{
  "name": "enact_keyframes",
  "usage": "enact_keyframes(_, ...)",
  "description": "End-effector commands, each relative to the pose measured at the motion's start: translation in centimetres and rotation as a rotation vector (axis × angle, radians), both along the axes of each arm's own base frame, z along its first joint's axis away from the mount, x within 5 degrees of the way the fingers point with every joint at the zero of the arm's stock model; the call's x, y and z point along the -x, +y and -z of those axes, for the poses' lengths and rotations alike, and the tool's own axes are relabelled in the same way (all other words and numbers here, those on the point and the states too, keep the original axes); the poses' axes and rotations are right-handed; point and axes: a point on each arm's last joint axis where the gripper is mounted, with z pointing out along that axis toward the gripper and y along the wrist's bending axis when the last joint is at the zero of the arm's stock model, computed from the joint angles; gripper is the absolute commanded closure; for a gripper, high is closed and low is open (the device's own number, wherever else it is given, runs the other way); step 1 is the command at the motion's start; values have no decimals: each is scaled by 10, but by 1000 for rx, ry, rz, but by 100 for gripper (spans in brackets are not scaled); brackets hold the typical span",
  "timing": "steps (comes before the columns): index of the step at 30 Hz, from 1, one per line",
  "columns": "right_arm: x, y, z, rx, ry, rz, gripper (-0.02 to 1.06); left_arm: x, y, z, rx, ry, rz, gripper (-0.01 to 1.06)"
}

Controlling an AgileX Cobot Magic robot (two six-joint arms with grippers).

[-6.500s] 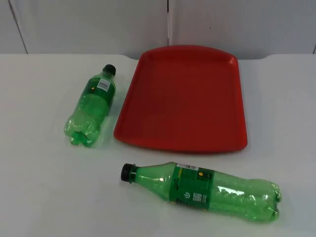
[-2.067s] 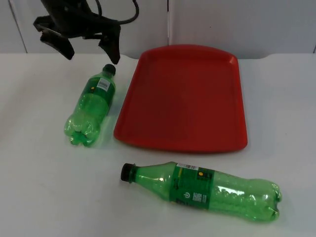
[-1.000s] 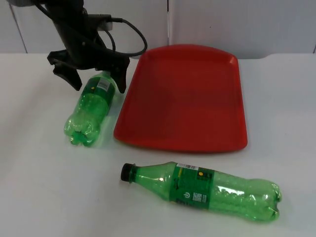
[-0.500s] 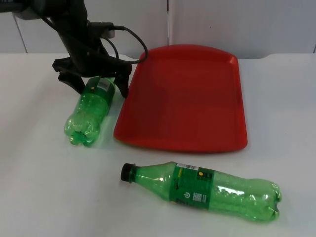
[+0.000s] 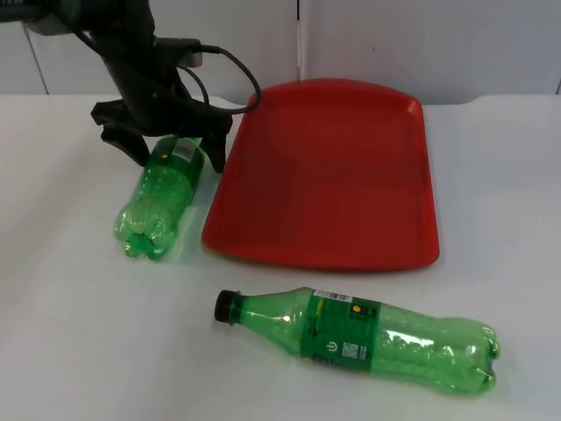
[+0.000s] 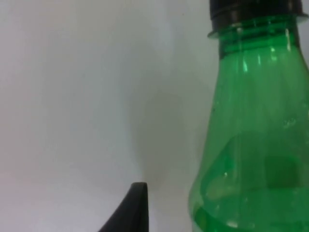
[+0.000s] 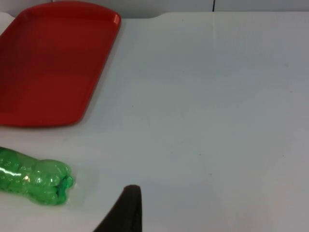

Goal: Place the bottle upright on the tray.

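Observation:
A small green bottle point(image 5: 160, 191) with a black cap lies on its side on the white table, left of the red tray point(image 5: 333, 175). My left gripper point(image 5: 173, 151) is open and straddles this bottle's upper end, one finger on each side; its cap is hidden under the gripper. In the left wrist view the bottle's neck and shoulder point(image 6: 251, 125) lie close beside a fingertip point(image 6: 133, 212). A larger green bottle point(image 5: 359, 338) lies on its side near the front edge. My right gripper point(image 7: 126, 209) waits over the table's right side, with the large bottle's base point(image 7: 34, 181) in its view.
The tray point(image 7: 48, 63) holds nothing. The grey partition wall point(image 5: 394, 44) closes off the back of the table. Bare white table lies to the right of the tray and at the front left.
My left arm came in from the upper left and lowered its open gripper over the small bottle's capped end. In the last half second it barely moved. Both bottles stayed put.

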Motion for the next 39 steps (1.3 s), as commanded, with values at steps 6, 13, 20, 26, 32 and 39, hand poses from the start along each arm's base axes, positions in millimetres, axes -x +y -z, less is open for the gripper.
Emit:
enact_keyframes(6, 0, 0, 0, 0, -6, 1, -1, -1, -1, 0, 3, -5, -5, 0)
enact_keyframes(13, 0, 0, 0, 0, -6, 1, -1, 2, -3, 16, 21, 46, -9, 0)
enact_keyframes(20, 0, 0, 0, 0, -6, 1, -1, 2, -2, 16, 10, 46, -1, 2)
enact_keyframes(26, 0, 0, 0, 0, -6, 1, -1, 3, -2, 16, 5, 52, 1, 24)
enact_keyframes(32, 0, 0, 0, 0, -6, 1, -1, 3, -1, 16, 0, 57, 3, 72)
enact_keyframes(39, 0, 0, 0, 0, -6, 1, -1, 3, -1, 3, 7, 37, 0, 105)
